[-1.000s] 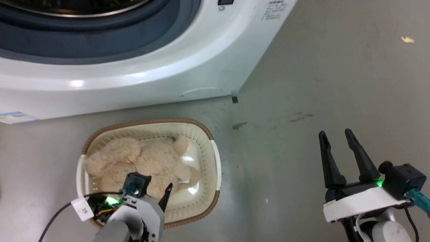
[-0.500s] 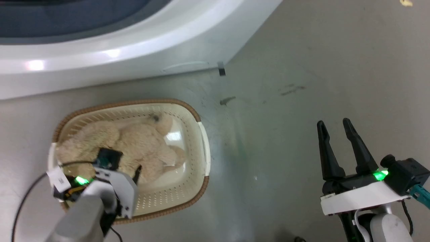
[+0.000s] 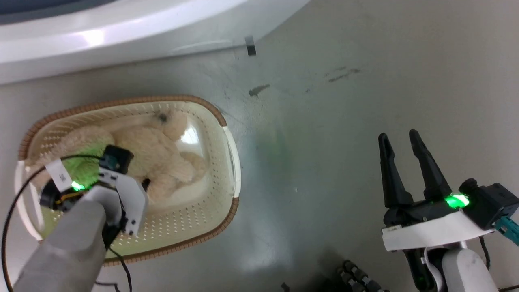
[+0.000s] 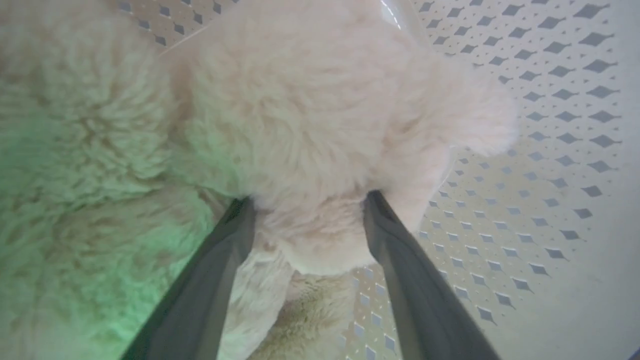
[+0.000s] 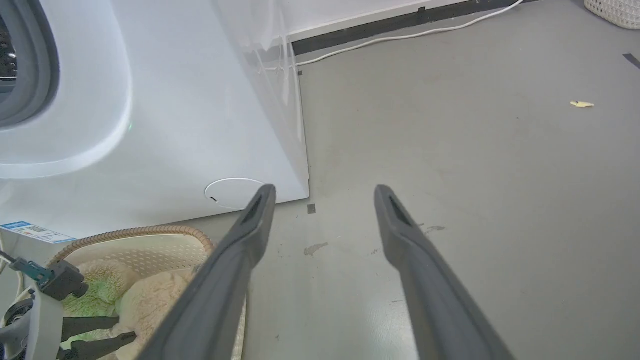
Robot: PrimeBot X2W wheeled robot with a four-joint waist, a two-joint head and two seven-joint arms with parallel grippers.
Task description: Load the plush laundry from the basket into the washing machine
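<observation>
The beige plush bear (image 3: 162,150) lies in the cream basket (image 3: 233,162), which stands on the floor in front of the white washing machine (image 3: 121,36). My left gripper (image 4: 309,200) reaches down into the basket and is open. Its two fingers straddle a rounded part of the plush (image 4: 300,100), tips pressed into the fur. In the head view the wrist hides those fingers. My right gripper (image 3: 399,136) hangs open over bare floor, well to the right of the basket, holding nothing. The right wrist view shows the washing machine (image 5: 175,125) and its grey door ring (image 5: 30,75).
Grey floor spreads to the right of the basket, with dark stains (image 3: 258,90) near the washer's corner. A yellow scrap (image 5: 581,104) lies farther off. A white cable (image 5: 400,37) runs along the wall, and a woven white basket (image 5: 615,10) stands at the far corner.
The head camera has tilted, so the washer slid partly up out of the picture. My left gripper has sunk deeper into the basket onto the plush. The right gripper has moved down a little.
</observation>
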